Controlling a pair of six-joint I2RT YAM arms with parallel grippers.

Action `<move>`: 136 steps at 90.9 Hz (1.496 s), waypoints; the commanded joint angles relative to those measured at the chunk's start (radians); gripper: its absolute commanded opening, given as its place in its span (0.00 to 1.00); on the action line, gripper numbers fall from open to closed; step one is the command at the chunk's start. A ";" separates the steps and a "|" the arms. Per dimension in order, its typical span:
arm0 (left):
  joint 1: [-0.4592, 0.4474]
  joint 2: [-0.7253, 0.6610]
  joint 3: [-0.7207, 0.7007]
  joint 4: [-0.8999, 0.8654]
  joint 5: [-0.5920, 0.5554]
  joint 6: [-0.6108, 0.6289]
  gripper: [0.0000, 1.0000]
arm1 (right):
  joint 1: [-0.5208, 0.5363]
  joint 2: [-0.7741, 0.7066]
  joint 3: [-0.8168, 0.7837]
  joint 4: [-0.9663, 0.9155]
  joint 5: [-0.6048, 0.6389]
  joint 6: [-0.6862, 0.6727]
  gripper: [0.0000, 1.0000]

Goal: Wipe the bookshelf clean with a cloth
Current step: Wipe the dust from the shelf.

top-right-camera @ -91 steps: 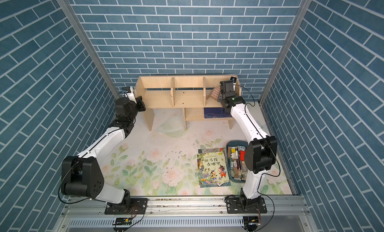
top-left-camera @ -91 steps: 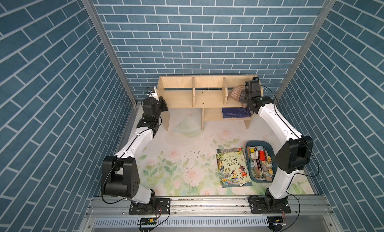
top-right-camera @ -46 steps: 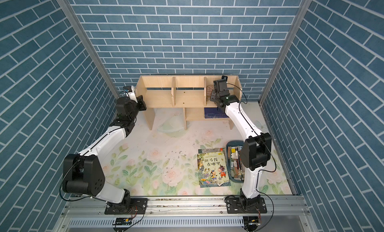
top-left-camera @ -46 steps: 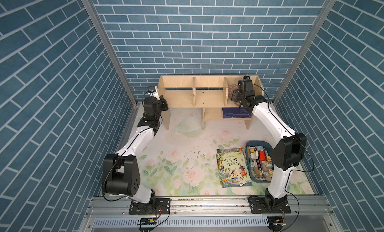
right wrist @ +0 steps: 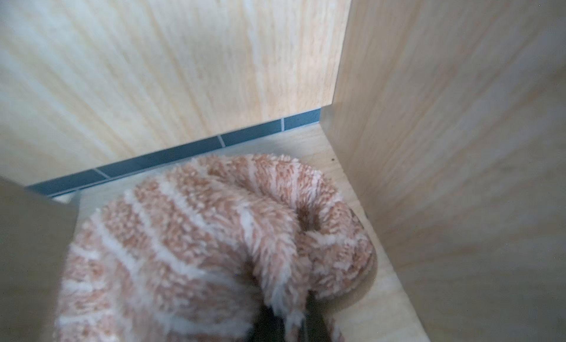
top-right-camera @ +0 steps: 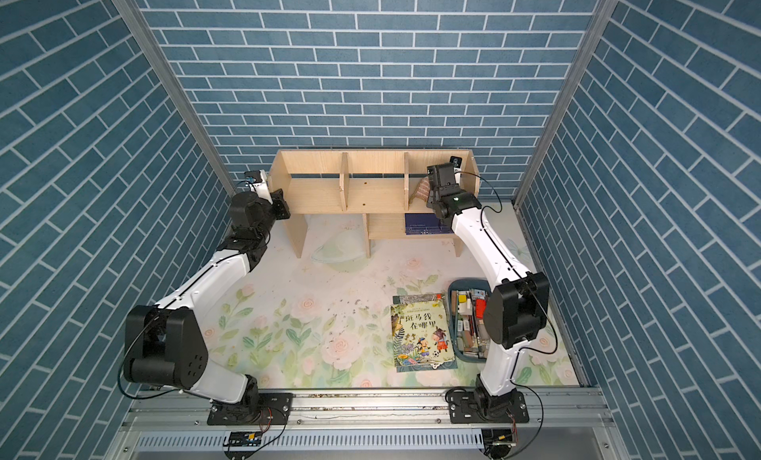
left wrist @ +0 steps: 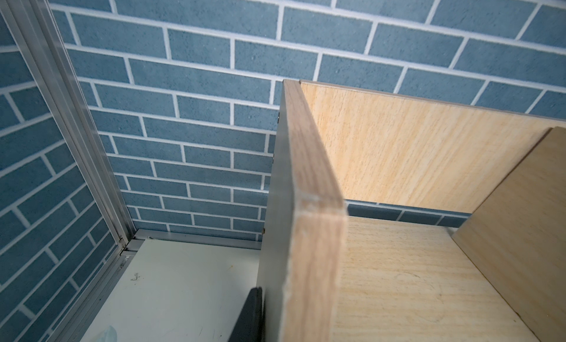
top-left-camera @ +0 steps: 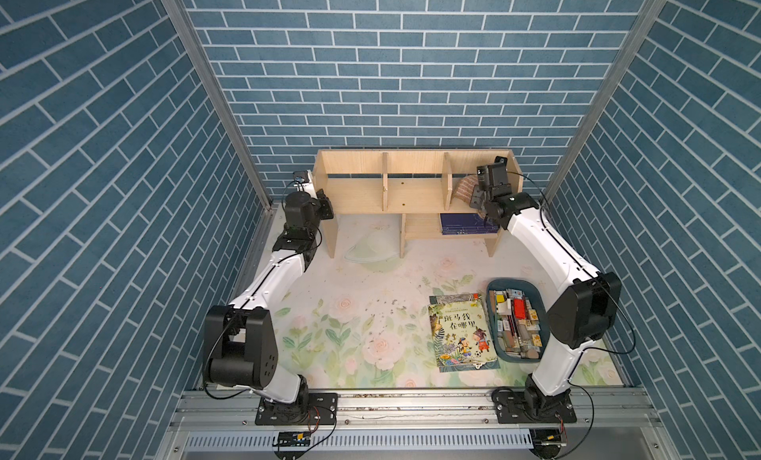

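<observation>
My right gripper (right wrist: 277, 323) is pinching shut on the cloth (right wrist: 199, 233), which is bunching just ahead of it on the floor of the right-end compartment of the bookshelf (top-left-camera: 412, 162), close to the right side panel. The unwiped boards are stretching lengthwise toward my left gripper (top-left-camera: 325, 202), which is sitting at the left end panel. Whether that one is clamping, I cannot tell.

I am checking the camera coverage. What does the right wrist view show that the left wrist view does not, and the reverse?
Only the right wrist view: the striped cloth, bunched on a compartment floor, held by the right gripper. Only the left wrist view: the shelf's end panel seen edge-on, a finger of the left gripper at its outer face, the white table and the aluminium corner post. Both: the light-wood bookshelf and the blue brick wall behind it.
</observation>
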 commanded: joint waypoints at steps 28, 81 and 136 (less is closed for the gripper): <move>-0.025 0.021 -0.005 -0.084 0.133 -0.096 0.00 | -0.001 0.047 0.116 -0.038 -0.067 0.053 0.00; -0.025 0.016 -0.006 -0.083 0.148 -0.105 0.00 | -0.015 -0.085 -0.061 -0.015 0.012 0.059 0.00; -0.021 0.025 -0.007 -0.063 0.168 -0.121 0.00 | 0.390 -0.033 0.299 -0.005 0.058 -0.070 0.00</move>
